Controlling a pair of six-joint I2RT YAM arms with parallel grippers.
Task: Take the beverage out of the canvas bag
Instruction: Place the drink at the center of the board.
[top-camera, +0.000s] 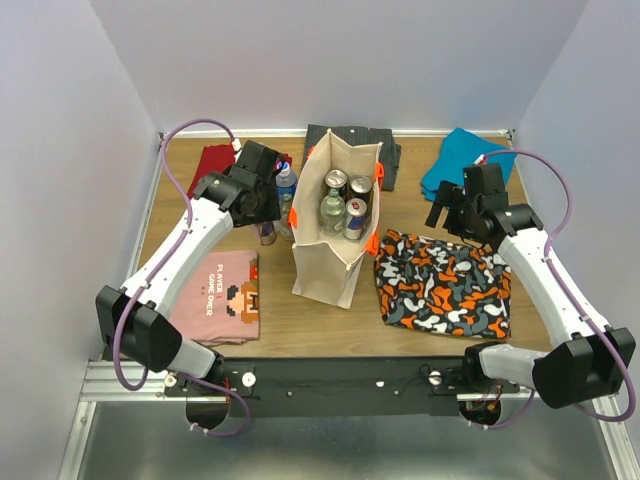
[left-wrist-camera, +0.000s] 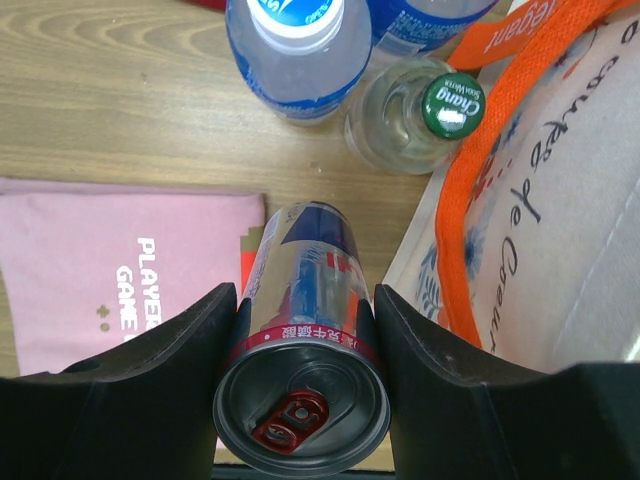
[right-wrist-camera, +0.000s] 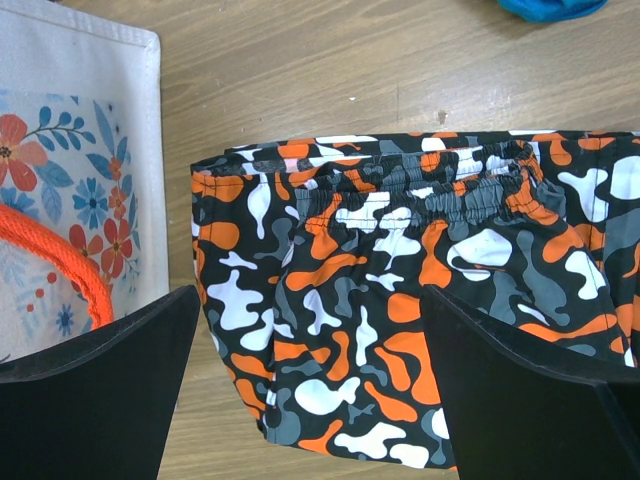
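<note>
Left claw (top-camera: 267, 225), seen from above, hangs just left of the canvas bag (top-camera: 330, 265), where other drinks (top-camera: 333, 210) stand inside. At my left wrist it is clamped on a can (left-wrist-camera: 300, 400), outside the bag, above the worktop (left-wrist-camera: 120, 110) near three bottles (left-wrist-camera: 295, 50). Setting it down carelessly could topple them, or tip it on the pink shirt (left-wrist-camera: 110, 290). At my right wrist, my right claw (right-wrist-camera: 310, 300) gapes wide over camouflage shorts (right-wrist-camera: 420, 300), holding nothing.

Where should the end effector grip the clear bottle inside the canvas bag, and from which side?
Probably its neck, from straight above: the clear bottle stands upright, and the tall walls of the canvas bag and neighbouring cans block its sides.
</note>
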